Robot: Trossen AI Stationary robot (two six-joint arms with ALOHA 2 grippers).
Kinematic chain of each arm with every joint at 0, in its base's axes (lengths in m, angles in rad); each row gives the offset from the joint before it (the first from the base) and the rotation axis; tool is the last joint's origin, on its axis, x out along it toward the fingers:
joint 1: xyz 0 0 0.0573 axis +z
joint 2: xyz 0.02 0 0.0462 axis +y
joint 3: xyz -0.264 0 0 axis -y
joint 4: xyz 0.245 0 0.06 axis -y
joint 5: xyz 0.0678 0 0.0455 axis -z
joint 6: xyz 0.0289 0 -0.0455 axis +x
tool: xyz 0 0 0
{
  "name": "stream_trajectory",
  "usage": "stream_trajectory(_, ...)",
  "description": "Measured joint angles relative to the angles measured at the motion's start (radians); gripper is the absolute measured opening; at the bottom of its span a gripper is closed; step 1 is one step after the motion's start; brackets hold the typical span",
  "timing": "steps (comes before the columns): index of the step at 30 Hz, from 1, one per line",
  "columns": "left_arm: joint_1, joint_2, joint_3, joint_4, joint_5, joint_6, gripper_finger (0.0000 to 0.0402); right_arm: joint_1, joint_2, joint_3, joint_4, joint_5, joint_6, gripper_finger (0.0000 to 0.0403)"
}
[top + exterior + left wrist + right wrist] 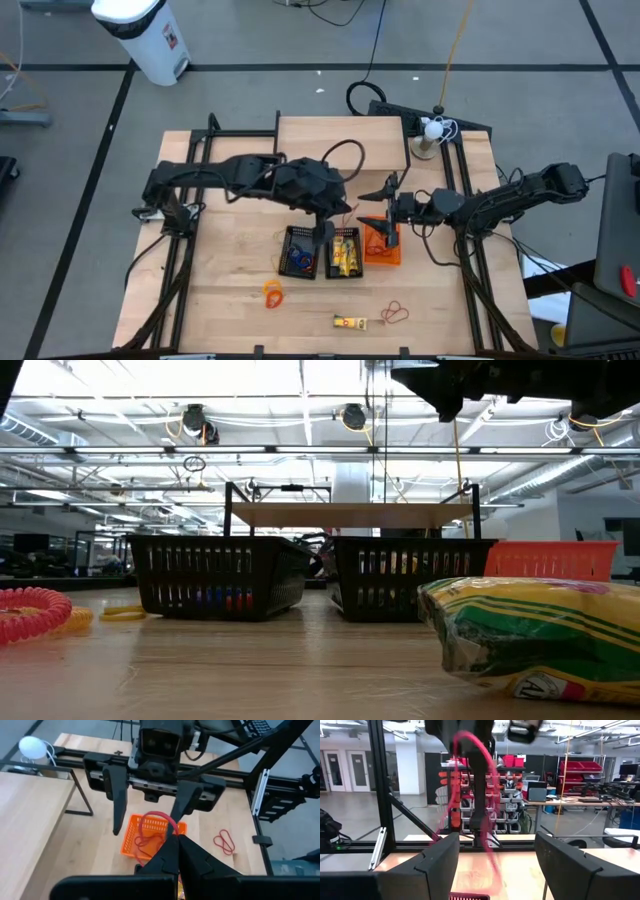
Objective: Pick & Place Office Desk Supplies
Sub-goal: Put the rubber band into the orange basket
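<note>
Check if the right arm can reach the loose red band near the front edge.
Probably yes: right gripper hangs open over the orange basket; the loose red band lies on bare wood nearby, clear of the yellow packet.

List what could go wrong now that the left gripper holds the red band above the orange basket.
1. The red rubber band, pinched in the left gripper, loops right beside a finger of the open right gripper. On release it could snag there instead of falling into the orange basket.
2. The two grippers face each other closely above the basket, so a small move might make them collide.
</note>
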Motion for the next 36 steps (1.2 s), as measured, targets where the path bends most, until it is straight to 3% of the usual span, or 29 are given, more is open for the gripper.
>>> stream_trajectory(9,0.035,0.039,0.0,0.079,0.094,0.008,0.0,0.0,0.0,0.0,0.003,-0.022,0.003,0.0251)
stream_trajectory(16,0.029,0.051,0.0,0.092,0.104,0.017,0.0,-0.007,0.0,0.0,0.002,-0.015,0.007,0.0251)
stream_trajectory(19,0.029,0.052,0.0,0.095,0.131,0.017,0.0,-0.007,0.0,0.0,-0.006,0.028,0.031,0.0244)
stream_trajectory(23,0.029,0.056,0.0,0.101,0.133,0.017,0.0,-0.007,0.0,0.0,-0.034,0.081,0.045,0.0185)
stream_trajectory(28,0.029,0.057,0.0,0.1,0.133,0.018,0.0,-0.005,0.0,0.0,-0.036,0.024,-0.009,0.0026)
stream_trajectory(36,0.029,0.057,0.0,0.085,0.13,0.024,0.0009,0.002,0.0,0.0,-0.042,0.032,-0.019,0.0001)
